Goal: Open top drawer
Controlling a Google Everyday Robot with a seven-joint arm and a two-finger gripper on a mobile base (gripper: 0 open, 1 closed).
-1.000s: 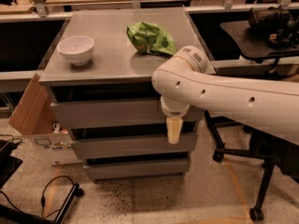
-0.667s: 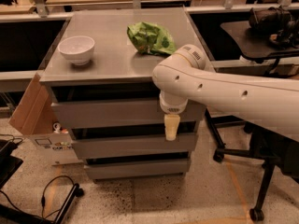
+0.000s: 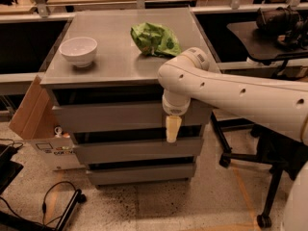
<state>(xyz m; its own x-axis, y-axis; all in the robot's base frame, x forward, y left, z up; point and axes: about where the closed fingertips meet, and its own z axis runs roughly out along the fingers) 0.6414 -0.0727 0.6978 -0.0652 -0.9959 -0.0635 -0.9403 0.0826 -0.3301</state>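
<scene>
Top drawer (image 3: 108,117) sits right under the steel top (image 3: 120,61), apparently shut. Gripper (image 3: 172,129) hangs point-down at its lower right edge; whether it is clenched or released can't be told. Front is probably rigid, slick and handle-less, so hook the bottom lip and pull straight.

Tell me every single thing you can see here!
cabinet: one, grey, in the middle of the view
top drawer: one, grey, just under the cabinet's top
slimmer drawers: two, grey, stacked below the top drawer
bowl: one, white, on the cabinet's top, left side
crumpled bag: one, green, on the cabinet's top, right of the bowl
cardboard box: one, brown, against the cabinet's left side
office chair: one, black, on the right, behind the arm
robot arm: one, white, reaching in from the right
gripper: one, cream, pointing down at the top drawer's lower edge, right side
</scene>
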